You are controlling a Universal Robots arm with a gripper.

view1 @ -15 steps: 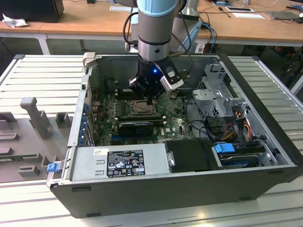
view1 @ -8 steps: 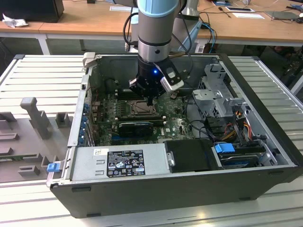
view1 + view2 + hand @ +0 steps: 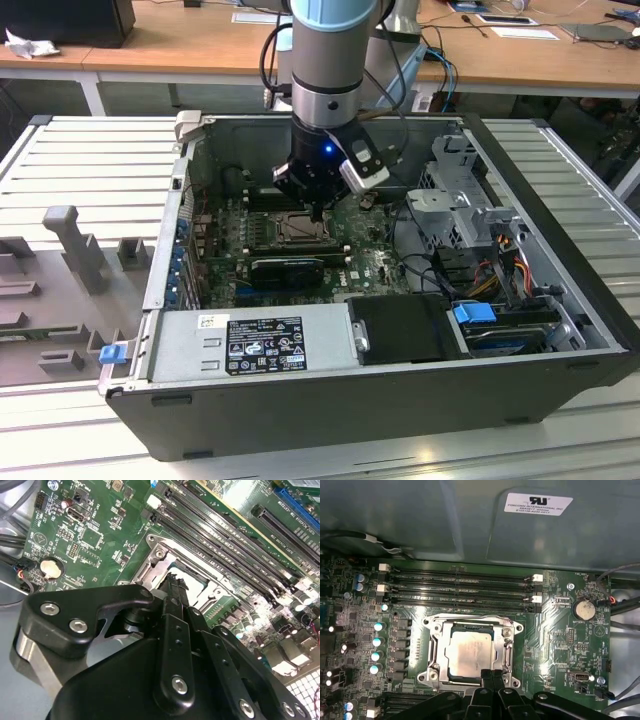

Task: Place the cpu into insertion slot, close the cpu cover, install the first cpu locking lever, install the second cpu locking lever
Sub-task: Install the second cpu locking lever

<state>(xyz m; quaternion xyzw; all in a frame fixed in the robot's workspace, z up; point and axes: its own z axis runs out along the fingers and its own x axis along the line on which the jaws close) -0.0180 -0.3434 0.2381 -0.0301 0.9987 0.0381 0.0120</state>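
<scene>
The gripper [image 3: 491, 676] hangs low inside the open computer case [image 3: 560, 230], fingers [image 3: 485, 677] pressed together and holding nothing — just off their tips the cpu [image 3: 468, 653] sits flat in the insertion slot [image 3: 434, 656], framed by the cpu cover [image 3: 508, 647], with the memory slots [image 3: 460, 587] lying beyond.

The exterior view looks down at an angle from above and in front of the open dark-grey metal computer case [image 3: 380, 400], far enough back to take in the whole case and the grey robot arm [image 3: 325, 60] reaching into it. Both wrist views sit close above the green circuit board [image 3: 555, 625]. The first wrist view faces almost straight down. The second wrist view looks obliquely past the black claw [image 3: 172, 592]. Both share the square silvery-rimmed insertion slot [image 3: 470, 652] and the long narrow black memory slots [image 3: 460, 587].
</scene>
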